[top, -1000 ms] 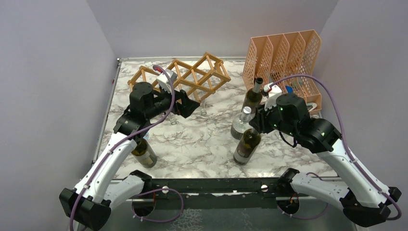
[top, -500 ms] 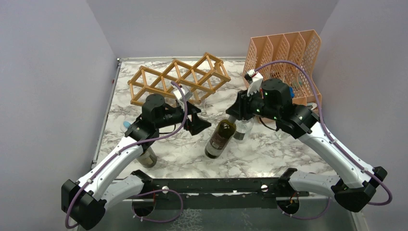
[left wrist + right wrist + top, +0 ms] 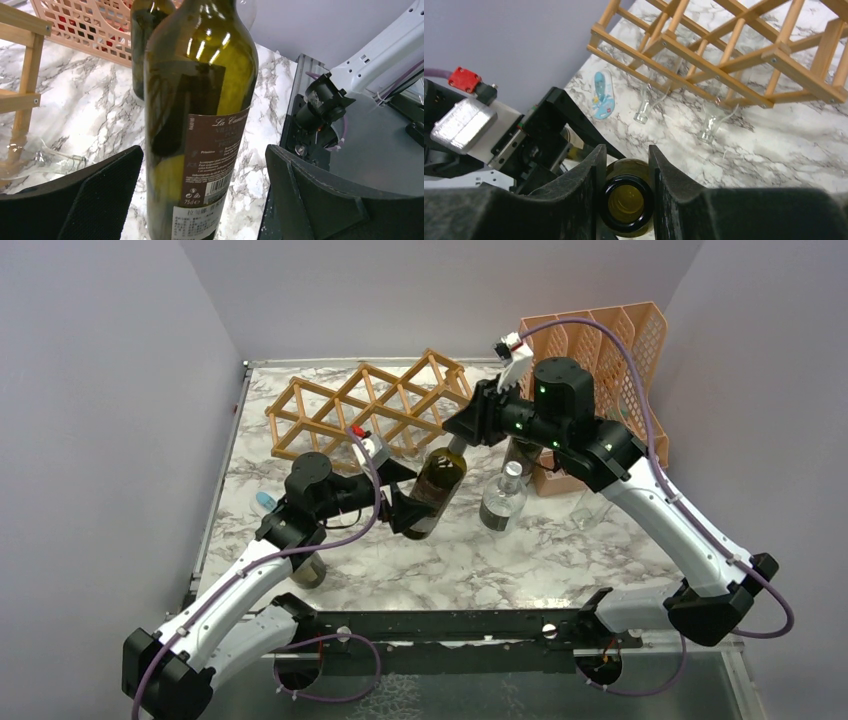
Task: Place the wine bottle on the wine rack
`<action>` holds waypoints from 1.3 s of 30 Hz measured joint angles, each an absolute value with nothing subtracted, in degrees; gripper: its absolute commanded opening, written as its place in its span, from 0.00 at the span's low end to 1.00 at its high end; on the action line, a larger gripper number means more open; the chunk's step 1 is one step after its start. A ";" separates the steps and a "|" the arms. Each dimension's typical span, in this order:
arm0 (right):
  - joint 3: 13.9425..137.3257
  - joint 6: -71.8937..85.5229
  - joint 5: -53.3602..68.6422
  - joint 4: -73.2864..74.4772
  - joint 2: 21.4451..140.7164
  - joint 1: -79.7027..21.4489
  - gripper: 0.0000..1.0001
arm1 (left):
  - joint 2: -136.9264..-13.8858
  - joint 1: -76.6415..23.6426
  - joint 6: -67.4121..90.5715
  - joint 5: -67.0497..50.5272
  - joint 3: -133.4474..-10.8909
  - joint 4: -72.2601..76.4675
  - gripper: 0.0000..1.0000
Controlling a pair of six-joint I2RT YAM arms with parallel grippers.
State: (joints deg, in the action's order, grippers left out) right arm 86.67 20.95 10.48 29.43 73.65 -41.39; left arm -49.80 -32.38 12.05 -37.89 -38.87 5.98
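The wine bottle (image 3: 434, 490), dark olive glass with a brown label, hangs tilted above the table, just in front of the wine rack (image 3: 372, 405), a light wooden lattice lying at the back left. My right gripper (image 3: 458, 432) is shut on the bottle's neck; the right wrist view shows its fingers (image 3: 584, 192) pressed on either side of the open mouth (image 3: 626, 202). My left gripper (image 3: 405, 502) is open, its fingers (image 3: 80, 195) straddling the bottle's lower body (image 3: 200, 115) with gaps on both sides. The rack (image 3: 724, 65) shows beyond the bottle.
A peach perforated file holder (image 3: 600, 340) stands at the back right. A clear plastic bottle (image 3: 503, 498) and another dark bottle (image 3: 522, 455) stand below my right arm. Another bottle (image 3: 308, 570) stands under my left arm. Empty glasses (image 3: 646, 105) and a blue item (image 3: 603, 95) lie near the rack.
My right gripper has carried the wine bottle up and to the left, tilting it toward the rack. My left gripper has swung in around the bottle's lower end.
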 measured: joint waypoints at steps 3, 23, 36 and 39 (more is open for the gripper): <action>90.06 21.17 11.44 29.19 76.20 -41.39 0.01 | -49.89 -32.38 11.92 -37.47 -38.81 7.25 0.99; 93.67 20.88 20.99 25.91 78.19 -41.23 0.01 | -52.25 -32.38 14.20 -37.47 -38.76 9.93 0.98; 93.67 20.91 27.18 22.50 76.18 -41.23 0.01 | -51.46 -32.38 16.25 -44.82 -38.76 10.66 0.72; 93.67 21.26 27.62 22.02 75.96 -41.17 0.01 | -50.65 -32.42 15.14 -45.63 -38.76 11.07 0.51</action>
